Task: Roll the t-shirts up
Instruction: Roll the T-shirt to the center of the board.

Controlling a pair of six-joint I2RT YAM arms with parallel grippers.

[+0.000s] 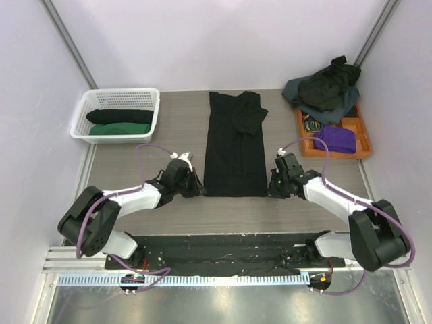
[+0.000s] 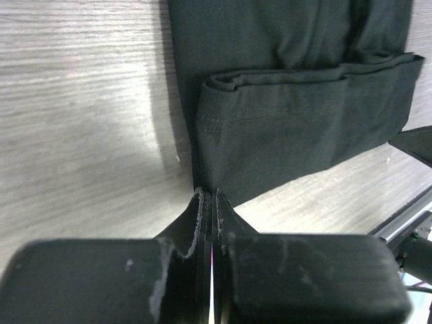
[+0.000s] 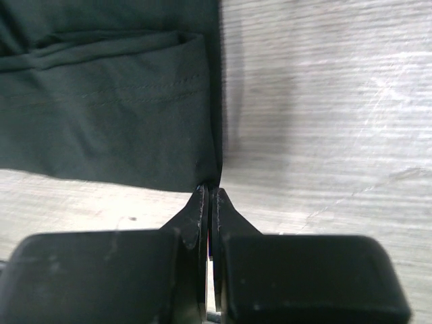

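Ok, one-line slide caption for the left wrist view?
Left end effector shut on the near corner of the folded black t-shirt.

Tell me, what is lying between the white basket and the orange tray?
A long folded black t-shirt lies flat on the table between the basket and the tray, seen in the top view.

Robot lab test cell: plain white enclosure walls [image 1: 223, 40], wood-grain bench [image 1: 169, 212], cabled left arm [image 1: 131, 198] and right arm [image 1: 331, 196] behind an aluminium rail [image 1: 202, 279].
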